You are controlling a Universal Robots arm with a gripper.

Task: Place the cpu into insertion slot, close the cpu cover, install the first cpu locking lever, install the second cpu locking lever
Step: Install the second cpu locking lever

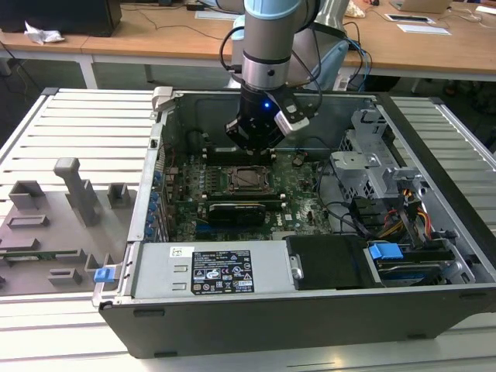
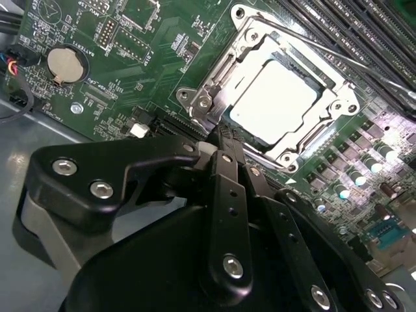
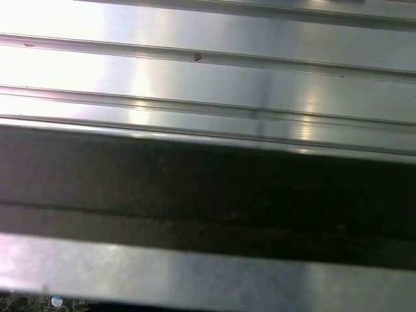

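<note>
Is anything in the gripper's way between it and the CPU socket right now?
Nothing visible. In the second wrist view the gripper sits just beside the insertion slot, with the cpu already seated under the cpu cover. The green motherboard and its parts surround it.

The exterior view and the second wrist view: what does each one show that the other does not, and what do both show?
The exterior view alone gives the whole open computer case, its blue drive latch, the ribbed table and the arm above.

The second wrist view alone gives the round coin battery and the socket's screws close up.

Both show the cpu lying in the insertion slot, the cpu cover around it, and the green motherboard.
</note>
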